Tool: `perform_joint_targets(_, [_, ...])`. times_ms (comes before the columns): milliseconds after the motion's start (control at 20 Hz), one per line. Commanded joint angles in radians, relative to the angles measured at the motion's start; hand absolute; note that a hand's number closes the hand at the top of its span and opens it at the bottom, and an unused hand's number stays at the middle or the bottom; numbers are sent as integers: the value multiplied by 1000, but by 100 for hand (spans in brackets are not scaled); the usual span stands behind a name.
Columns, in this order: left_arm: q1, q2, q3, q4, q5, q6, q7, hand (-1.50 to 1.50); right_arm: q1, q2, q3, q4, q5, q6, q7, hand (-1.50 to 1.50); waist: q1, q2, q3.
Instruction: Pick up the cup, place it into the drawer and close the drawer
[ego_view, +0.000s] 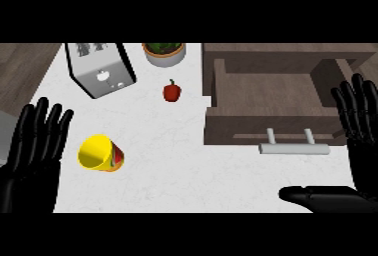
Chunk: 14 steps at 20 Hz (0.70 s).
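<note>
A yellow cup (99, 153) with a red and green pattern stands upright on the white counter at the left, its mouth facing up. Just left of it my left hand (33, 145) is open, fingers straight and pointing up, not touching the cup. The open wooden drawer (221, 100) stands at the upper right, its inside bare, with a silver handle (292, 148) on its front. My right hand (358, 130) is open at the right edge beside the drawer's front corner, its thumb stretched out to the left below the handle.
A silver toaster (100, 70) stands at the back left. A potted plant (165, 52) sits behind, and a red bell pepper (172, 92) lies between the toaster and the drawer. The counter's left edge runs past the toaster.
</note>
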Motion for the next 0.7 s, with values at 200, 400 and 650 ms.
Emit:
perform_joint_targets(200, [95,-14,54,42,124,-47,-40,-150,-18,-27,-38,18,-35,64,37,-150,-2,2,0])
perform_joint_targets(400, [80,-16,88,87,111,-20,-27,-150,13,-4,-36,80,-13,77,-63,-150,-3,2,0])
perform_joint_targets(650, [150,6,189,267,107,-69,-203,-150,46,5,-21,3,-7,71,-38,-150,-5,1,0])
